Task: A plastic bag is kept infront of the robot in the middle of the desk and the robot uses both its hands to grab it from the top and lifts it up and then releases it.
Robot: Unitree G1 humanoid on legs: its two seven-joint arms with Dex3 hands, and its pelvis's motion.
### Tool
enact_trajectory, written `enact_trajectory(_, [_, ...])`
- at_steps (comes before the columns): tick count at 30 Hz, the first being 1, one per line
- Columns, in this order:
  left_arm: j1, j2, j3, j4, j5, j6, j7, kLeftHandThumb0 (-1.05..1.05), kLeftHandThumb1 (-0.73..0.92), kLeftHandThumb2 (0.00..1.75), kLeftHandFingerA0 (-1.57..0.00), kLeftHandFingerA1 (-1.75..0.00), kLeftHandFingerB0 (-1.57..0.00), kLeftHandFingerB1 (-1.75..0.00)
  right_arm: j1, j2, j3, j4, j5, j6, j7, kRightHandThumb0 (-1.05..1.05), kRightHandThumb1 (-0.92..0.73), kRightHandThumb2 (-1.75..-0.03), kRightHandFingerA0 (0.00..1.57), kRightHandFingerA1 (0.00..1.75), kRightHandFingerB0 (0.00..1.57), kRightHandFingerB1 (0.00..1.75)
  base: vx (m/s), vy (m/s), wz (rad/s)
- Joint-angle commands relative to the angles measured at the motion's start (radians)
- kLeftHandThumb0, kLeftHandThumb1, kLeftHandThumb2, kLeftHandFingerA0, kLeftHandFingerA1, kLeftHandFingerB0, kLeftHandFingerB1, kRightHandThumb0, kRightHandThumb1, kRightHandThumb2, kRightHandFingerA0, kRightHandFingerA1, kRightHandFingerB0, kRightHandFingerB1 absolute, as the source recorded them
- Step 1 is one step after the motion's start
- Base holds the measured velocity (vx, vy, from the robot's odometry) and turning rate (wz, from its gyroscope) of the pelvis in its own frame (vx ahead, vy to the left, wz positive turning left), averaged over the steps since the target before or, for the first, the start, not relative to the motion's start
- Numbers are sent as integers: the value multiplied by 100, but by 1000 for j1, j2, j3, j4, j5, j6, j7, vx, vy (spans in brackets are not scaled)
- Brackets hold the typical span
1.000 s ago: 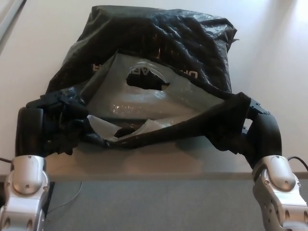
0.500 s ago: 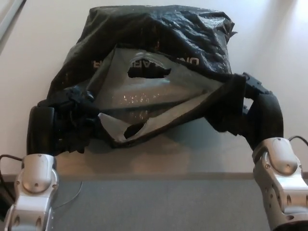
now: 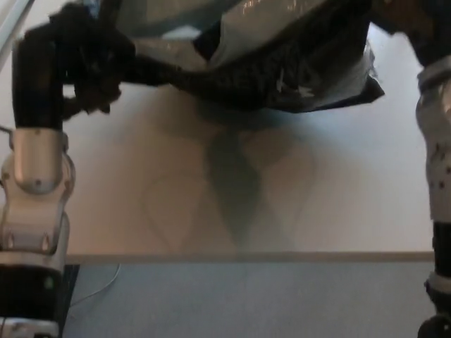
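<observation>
Left hand (image 3: 81, 60) clenched on plastic bag (image 3: 282, 67), now raised above desk (image 3: 211, 197), right hand's grip unclear

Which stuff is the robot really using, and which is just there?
Using:
- plastic bag, held up above the desk
- left hand, gripping the bag's edge
- right arm; its hand is out of view

Just there:
- thin cable on the grey floor

It looks like an office or a lab. A plain pale desk (image 3: 296, 204) ends in a straight front edge above grey carpet (image 3: 246, 303), and a thin cable (image 3: 95, 289) trails across the carpet below the desk's left corner.
</observation>
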State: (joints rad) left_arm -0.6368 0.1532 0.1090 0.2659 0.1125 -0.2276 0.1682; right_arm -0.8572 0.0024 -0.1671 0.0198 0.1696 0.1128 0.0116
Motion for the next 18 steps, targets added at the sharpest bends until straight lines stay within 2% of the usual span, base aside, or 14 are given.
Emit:
enact_trajectory(1, [-234, 61, 18, -76, 33, -16, 29, -28, 44, 89, -130, -139, -112, -123, -231, -71, -41, -41, 57, 101, -21, -37, -64, -58, 97, 175, 70, 172, 0, 0, 0])
enact_trajectory(2, [-295, 63, 18, -84, 53, 23, 55, -30, 44, 89, -131, -140, -114, -129, -272, -91, -51, -20, 52, 108, -24, -39, -65, -58, 94, 175, 67, 174, 0, 0, 0])
enact_trajectory(3, [-330, 66, 18, -86, 68, 48, 69, -30, 62, 64, -104, -171, -93, -153, -294, -105, -60, -1, 58, 110, -18, -39, -66, -58, 94, 175, 66, 174, 0, 0, 0])
enact_trajectory(4, [-344, 69, 17, -86, 77, 60, 75, -30, 62, 64, -104, -171, -93, -153, -303, -112, -66, 12, 67, 107, -8, -39, -66, -58, 94, 175, 66, 174, 0, 0, 0])
enact_trajectory(5, [-367, 79, 14, -80, 94, 59, 84, -37, 61, 71, -113, -168, -92, -143, -319, -121, -74, 26, 70, 115, -10, -41, -65, -59, 98, 175, 67, 169, 0, 0, 0])
enact_trajectory(6, [-376, 83, 13, -77, 102, 58, 87, -37, 61, 71, -113, -168, -92, -143, -326, -124, -77, 32, 71, 118, -11, -41, -65, -59, 98, 175, 67, 169, 0, 0, 0])
enact_trajectory(7, [-408, 93, 13, -58, 105, 20, 92, -33, 62, 64, -103, -174, -91, -156, -350, -136, -91, 57, 86, 120, -2, -39, -66, -60, 99, 175, 70, 164, 0, 0, 0])
enact_trajectory(8, [-419, 93, 13, -70, 105, 35, 91, -33, 62, 63, -100, -175, -90, -155, -356, -139, -99, 64, 97, 130, 0, -38, -66, -60, 99, 175, 68, 166, 0, 0, 0])
enact_trajectory(9, [-432, 92, 12, -79, 108, 48, 95, -35, 44, 86, -128, -142, -111, -130, -360, -140, -108, 70, 108, 142, -1, -37, -66, -60, 97, 175, 69, 164, 0, 0, 0])
enact_trajectory(10, [-442, 92, 11, -83, 111, 55, 99, -35, 44, 86, -128, -142, -111, -130, -363, -139, -115, 74, 118, 150, -2, -37, -66, -60, 97, 175, 69, 164, 0, 0, 0])
enact_trajectory(11, [-470, 91, 10, -91, 110, 67, 99, -34, 61, 63, -101, -174, -90, -154, -366, -145, -121, 80, 123, 156, -3, -38, -68, -60, 94, 175, 68, 163, 0, 0, 0])
enact_trajectory(13, [-486, 85, 12, -112, 108, 89, 99, -34, 61, 63, -100, -174, -90, -155, -360, -149, -119, 82, 114, 156, -6, -38, -68, -60, 94, 175, 68, 164, 0, 0, 0])
enact_trajectory(14, [-498, 85, 13, -119, 110, 92, 101, -32, 61, 64, -101, -171, -94, -147, -358, -150, -118, 85, 109, 154, -8, -38, -66, -60, 94, 175, 72, 162, 0, 0, 0])
enact_trajectory(18, [-535, 91, 9, -162, 126, 115, 99, -36, 61, 63, -103, -168, -93, -146, -344, -151, -113, 83, 105, 158, -12, -38, -66, -60, 95, 175, 74, 160, 0, 0, 0])
